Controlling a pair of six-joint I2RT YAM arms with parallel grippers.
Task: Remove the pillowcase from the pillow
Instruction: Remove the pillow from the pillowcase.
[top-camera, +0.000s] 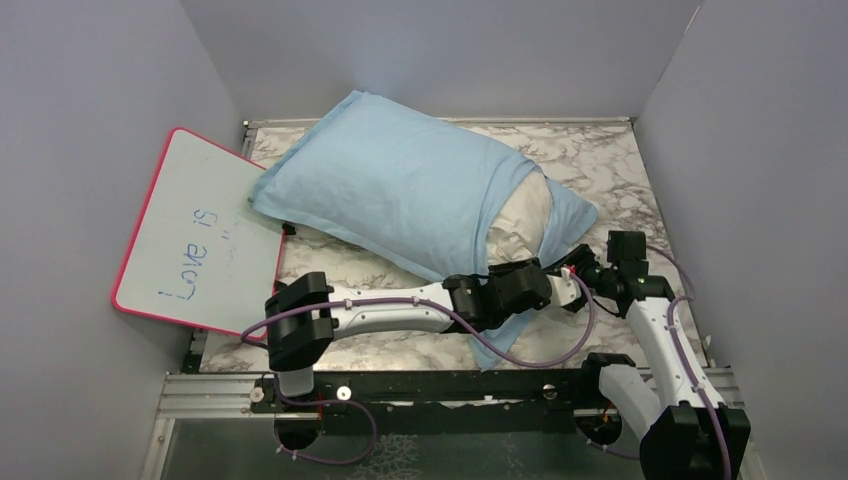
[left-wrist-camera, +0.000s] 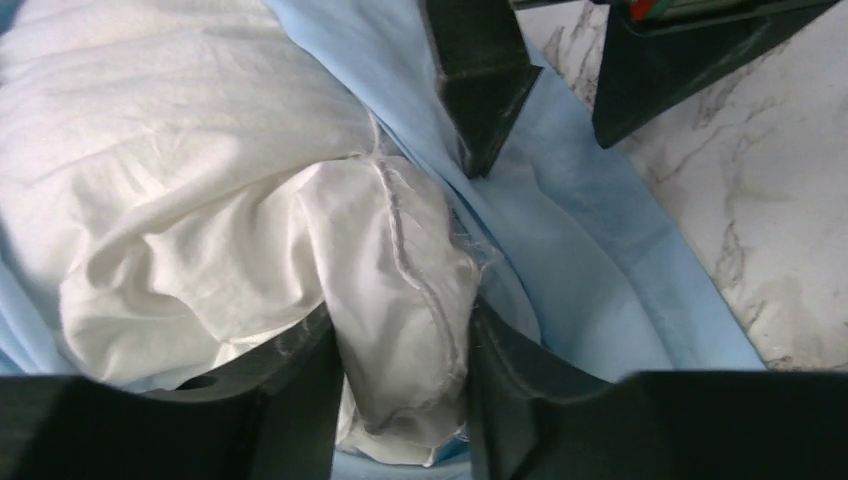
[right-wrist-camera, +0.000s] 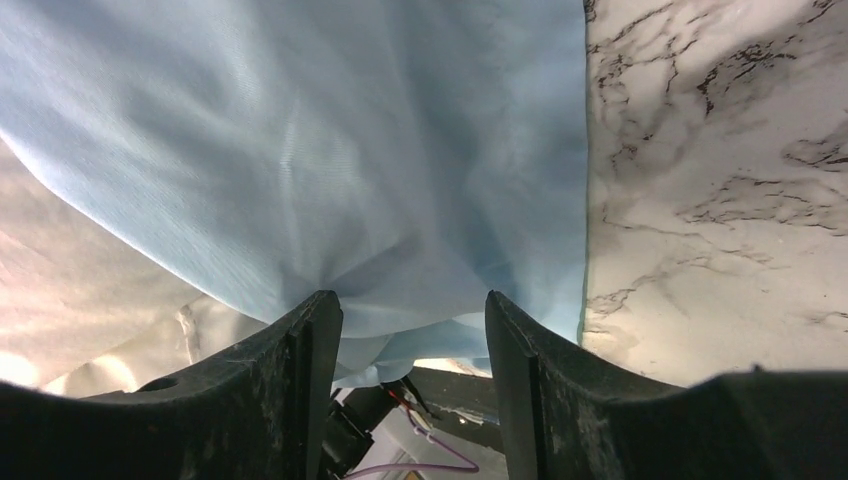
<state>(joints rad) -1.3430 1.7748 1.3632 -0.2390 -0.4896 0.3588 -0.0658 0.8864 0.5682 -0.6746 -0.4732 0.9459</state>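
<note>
Extraction step, judged to be at an early stage. The thin light-blue cloth pillowcase (top-camera: 390, 185) is lying diagonally across the grey-veined marble bench (top-camera: 610, 170). It is covering most of the plump off-white rectangular pillow (top-camera: 520, 215), whose bare end is showing at the open mouth on the right, nearest the arms. The left end effector (left-wrist-camera: 403, 318) is gripping the pillow's seamed corner, which is filling the gap between its fingers. The right end effector (right-wrist-camera: 412, 300) is straddling a gathered fold of pillowcase beside the mouth; whether it is clamping that fold cannot be told. Doing the step well is depending on the right side pinching cloth alone, with no cushion fabric caught. The two end effectors should then be drawing apart along the pillow's long axis, low over the bench, so that the sleeve is sliding off rather than bunching at the mouth.
</note>
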